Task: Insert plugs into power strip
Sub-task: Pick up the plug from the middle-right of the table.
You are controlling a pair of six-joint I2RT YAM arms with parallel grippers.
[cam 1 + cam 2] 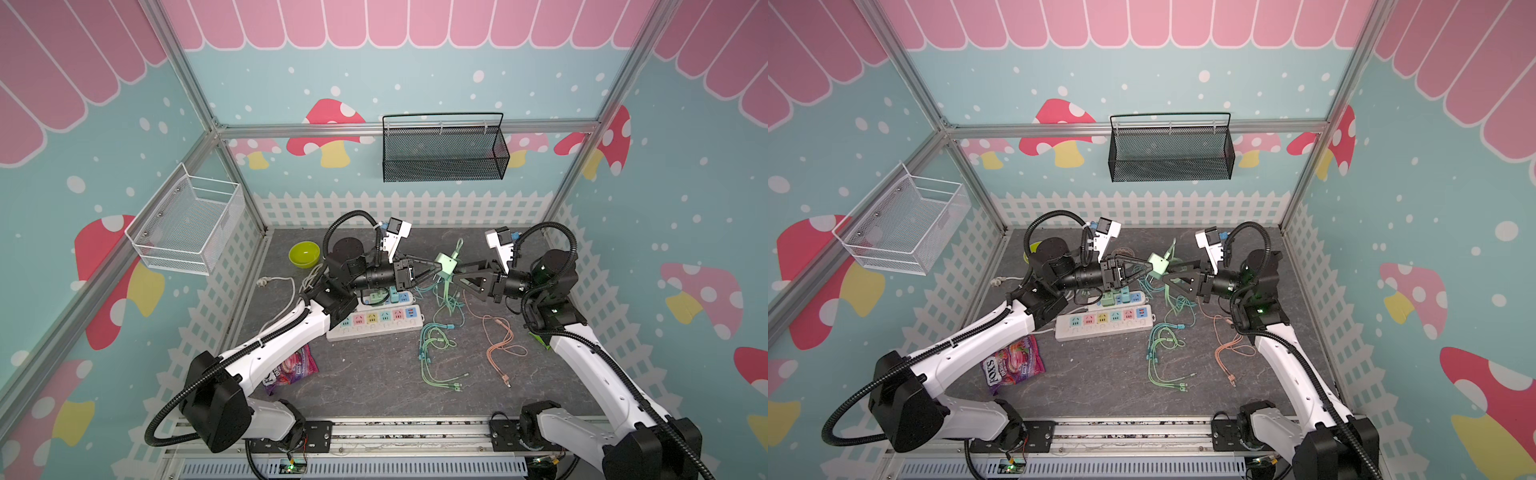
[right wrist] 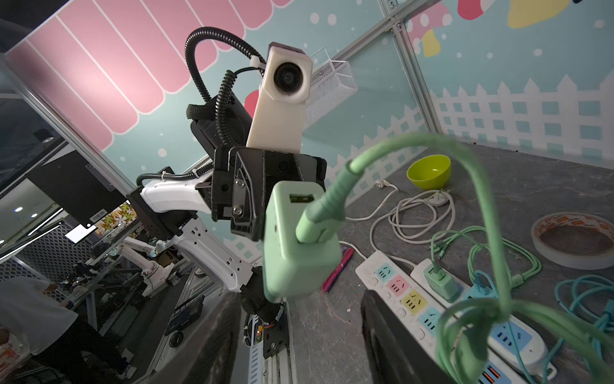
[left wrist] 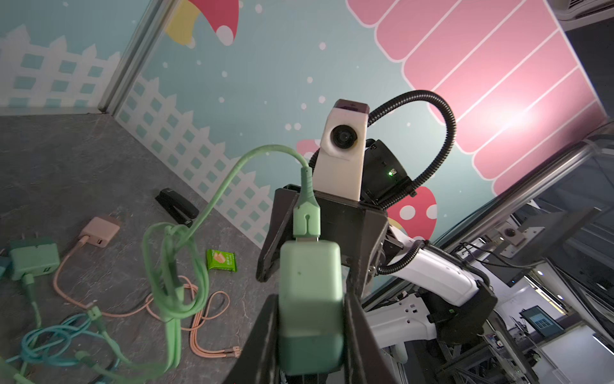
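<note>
My left gripper (image 1: 434, 266) is shut on a mint green plug (image 1: 447, 266), held in the air above the table's middle; its cable (image 1: 446, 299) hangs down to the cable pile. In the left wrist view the plug (image 3: 310, 272) sits clamped between both fingers (image 3: 265, 332). My right gripper (image 1: 457, 275) faces it from the opposite side, open, tips right next to the plug (image 2: 299, 246) with the jaws wide apart. Two white power strips (image 1: 376, 322) (image 1: 405, 297) lie below the left gripper; the far one holds a mint plug (image 2: 440, 281) and a teal plug (image 2: 481, 289).
A salmon plug (image 3: 99, 231) and another mint plug (image 3: 33, 261) lie on the table beside tangled cables (image 1: 436, 345). Also around: green bowl (image 1: 304, 254), candy bag (image 1: 291, 370), tape roll (image 2: 574, 239), stapler (image 3: 177, 206), white cord (image 1: 282, 286), wall baskets (image 1: 442, 147).
</note>
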